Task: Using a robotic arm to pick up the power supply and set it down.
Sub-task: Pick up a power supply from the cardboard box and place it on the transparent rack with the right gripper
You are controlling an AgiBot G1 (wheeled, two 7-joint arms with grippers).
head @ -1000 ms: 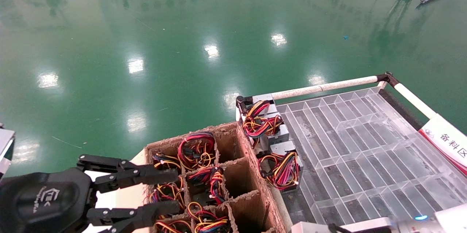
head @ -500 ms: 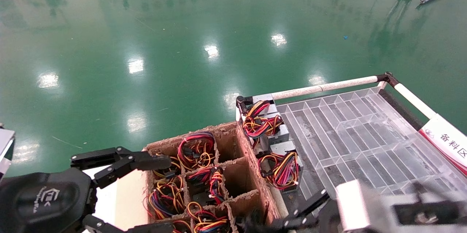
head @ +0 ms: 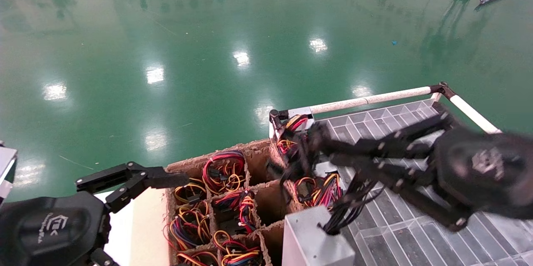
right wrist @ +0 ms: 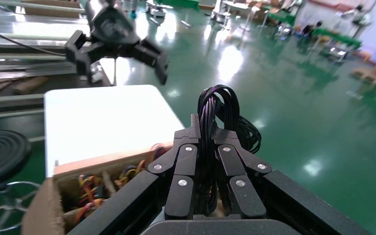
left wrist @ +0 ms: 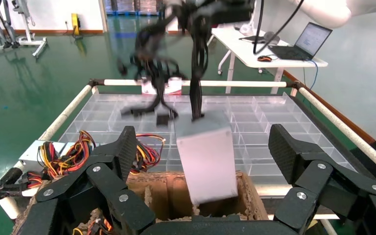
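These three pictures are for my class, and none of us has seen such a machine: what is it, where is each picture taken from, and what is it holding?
It is a robot with two black arms, each ending in a two-finger gripper. The wide picture comes from a camera on its head, looking down; the other two come from cameras on its wrists.

The right gripper is shut on a bundle of black cables, and a plain silver-grey metal box, the power supply, hangs from them. The left gripper is open and empty, at the near left of a brown cardboard box with compartments.

Several compartments hold coils of red, yellow and orange wires. Beside the box lies a clear plastic divided tray, with similar wired units along its left edge.
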